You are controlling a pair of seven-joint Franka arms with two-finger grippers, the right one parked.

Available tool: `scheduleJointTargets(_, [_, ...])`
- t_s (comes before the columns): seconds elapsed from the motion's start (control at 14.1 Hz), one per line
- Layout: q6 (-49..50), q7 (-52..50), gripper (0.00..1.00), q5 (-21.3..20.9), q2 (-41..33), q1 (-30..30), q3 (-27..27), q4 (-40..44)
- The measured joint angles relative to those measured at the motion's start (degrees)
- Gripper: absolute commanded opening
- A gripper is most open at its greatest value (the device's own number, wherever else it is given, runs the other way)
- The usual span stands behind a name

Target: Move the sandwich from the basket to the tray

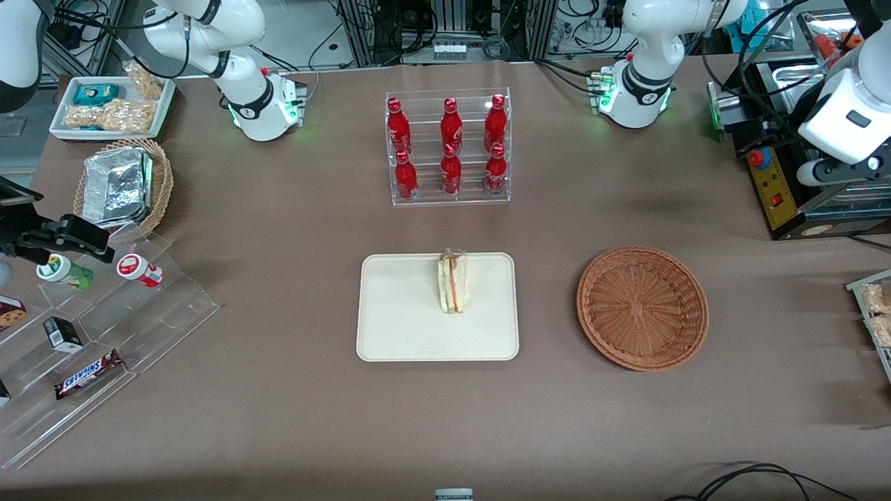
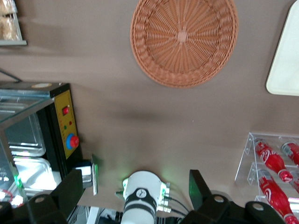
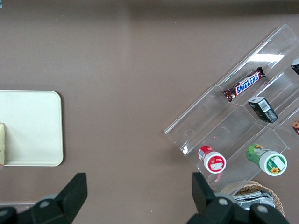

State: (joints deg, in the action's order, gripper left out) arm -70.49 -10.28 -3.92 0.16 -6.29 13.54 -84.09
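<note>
The sandwich (image 1: 452, 282) stands on its edge on the tray (image 1: 397, 327), up near the rim farthest from the front camera and a little toward the working arm's end — its green and red-orange layers show through the clear wrap. The cream tray lies flat in the middle of the brown table (image 1: 292, 417). Beside it, toward the working arm's end and well apart from it, sits the reddish-brown basket (image 1: 642, 307) with nothing in it; the wrist camera looks straight down into its woven bowl (image 2: 184, 39). The left gripper (image 2: 135, 191) hangs high above the table near its own arm's base (image 2: 141, 198), farther from the front camera than the basket, with its two dark fingers (image 2: 198, 186) spread wide and nothing between them. Farther from the front camera than the tray stands a clear rack of red bottles (image 1: 449, 146), six of them in two rows. Toward the working arm's end there is a black box with a yellow panel and red buttons (image 1: 773, 188). Toward the parked arm's end I can see a tan wicker basket holding foil containers (image 1: 122, 186), a white tray of snack packets (image 1: 115, 106), and a stepped clear stand (image 1: 104, 348) carrying a Snickers bar (image 1: 88, 374) and two small capped tubs — one red (image 1: 139, 269), one green (image 1: 65, 271).
</note>
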Motion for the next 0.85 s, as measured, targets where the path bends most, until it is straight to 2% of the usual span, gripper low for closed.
scheduleJointTargets(0.5, [-0.48, 0.45, 1.0, -0.43, -1.84, -0.01, 0.27, -1.09])
scheduleJointTargets(0.85, [-0.44, 4.48, 1.0, -1.34, -2.39, -0.01, 0.75, -0.71])
